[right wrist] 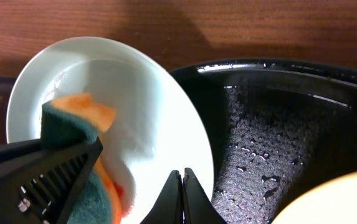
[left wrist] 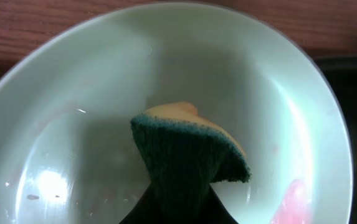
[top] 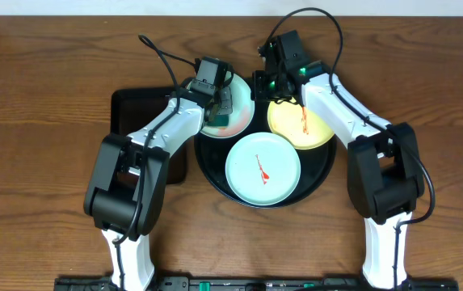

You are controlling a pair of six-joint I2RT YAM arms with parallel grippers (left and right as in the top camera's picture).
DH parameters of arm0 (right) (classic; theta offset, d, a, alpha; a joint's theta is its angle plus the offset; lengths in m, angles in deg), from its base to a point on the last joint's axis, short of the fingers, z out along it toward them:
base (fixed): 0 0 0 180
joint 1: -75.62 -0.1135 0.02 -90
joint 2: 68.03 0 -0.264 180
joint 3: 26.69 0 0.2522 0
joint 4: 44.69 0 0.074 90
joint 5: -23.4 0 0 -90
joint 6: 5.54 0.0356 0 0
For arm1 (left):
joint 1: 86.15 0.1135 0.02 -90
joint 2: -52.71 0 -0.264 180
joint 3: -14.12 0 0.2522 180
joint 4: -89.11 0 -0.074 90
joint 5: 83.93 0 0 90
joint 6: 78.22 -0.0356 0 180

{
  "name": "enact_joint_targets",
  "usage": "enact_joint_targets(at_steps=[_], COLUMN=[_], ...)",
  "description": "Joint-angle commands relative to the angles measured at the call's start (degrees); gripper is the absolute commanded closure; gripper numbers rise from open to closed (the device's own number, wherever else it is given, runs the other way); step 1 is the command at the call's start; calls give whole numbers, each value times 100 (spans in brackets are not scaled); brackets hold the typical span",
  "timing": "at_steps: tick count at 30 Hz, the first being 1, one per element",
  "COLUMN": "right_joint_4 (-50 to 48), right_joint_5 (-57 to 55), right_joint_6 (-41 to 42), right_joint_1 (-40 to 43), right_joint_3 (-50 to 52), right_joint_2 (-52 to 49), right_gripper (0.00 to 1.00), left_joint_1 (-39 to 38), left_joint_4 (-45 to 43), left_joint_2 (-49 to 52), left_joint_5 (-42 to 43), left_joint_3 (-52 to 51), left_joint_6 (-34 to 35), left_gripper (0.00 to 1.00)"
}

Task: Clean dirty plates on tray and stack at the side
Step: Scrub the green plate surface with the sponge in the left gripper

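Scrubbing the pale blue round plate (left wrist: pixel 72 124), propped on the far-left rim of the glossy round black tray (right wrist: pixel 278 143), my left claw (top: pixel 221 103) clenches a green-yellow sponge (left wrist: pixel 187 155) while my right claw (right wrist: pixel 182 198) hovers shut and empty near its edge.

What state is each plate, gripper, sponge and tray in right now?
Rear blue plate: mostly clean, faint pink trace.
Yellow plate: red smear, dirty.
Front blue plate: red smear, dirty.
Sponge: gripped, against rear blue plate.
Left gripper: shut on sponge.
Right gripper: shut, empty, above rear blue plate's rim.
Round tray: wet.
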Motion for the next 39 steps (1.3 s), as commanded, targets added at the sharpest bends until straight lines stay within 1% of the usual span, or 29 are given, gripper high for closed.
enact_joint_targets(at_steps=[1, 5, 8, 10, 12, 13, 15, 20, 22, 24, 31, 32, 35, 36, 38, 39], right_joint_4=[39, 63, 175, 175, 85, 26, -70, -168, -251, -330, -411, -442, -522, -544, -599, -608], right_joint_5=[-7, -20, -446, -525, -525, -525, -579, -693, -538, -262, 153, 157, 216, 249, 343, 363], right_joint_6=[136, 133, 127, -50, -254, -350, -474, -481, -586, -682, -931, -968, -968, -968, -968, -966], right_joint_1=[-61, -105, -96, -76, -76, -85, -114, -133, -127, -127, -136, -146, -153, -153, -153, -153], right_joint_3=[-96, -96, -96, -94, -94, -94, -94, -94, -94, -94, -94, -94, -94, -94, -94, -94], right_joint_2=[129, 129, 127, 122, 101, 90, 26, -227, -348, -450, -627, -662, -750, -776, -841, -887], right_gripper=[99, 99, 99, 77, 71, 69, 69, 70, 69, 63, 62, 62, 69, 73, 88, 99], left_joint_1=[-11, -92, -120, -120, -120, -120, -120, -120, -120, -120, -120, -120, -120, -120, -120, -120], left_joint_4=[-162, -219, -214, -214, -214, -214, -214, -190, -188, -190, -190, -190, -190, -190, -190, -190], left_joint_2=[39, 39, 39, 39, 39, 39, 39, 39, 39, 39, 39, 39, 39, 39, 39, 39], left_joint_5=[-72, -46, -48, -48, -48, -50, -50, -48, -50, -50, -50, -48, -48, -48, -50, -50], left_joint_3=[46, 46, 46, 46, 46, 46, 46, 46, 46, 46, 46, 46, 46, 46, 46, 46], left_joint_6=[216, 385, 382, 382, 382, 382, 382, 382, 382, 382, 382, 382, 382, 382, 382, 380], left_gripper=[93, 93, 93, 93, 93, 93, 93, 93, 93, 93, 93, 93, 93, 93, 93, 93])
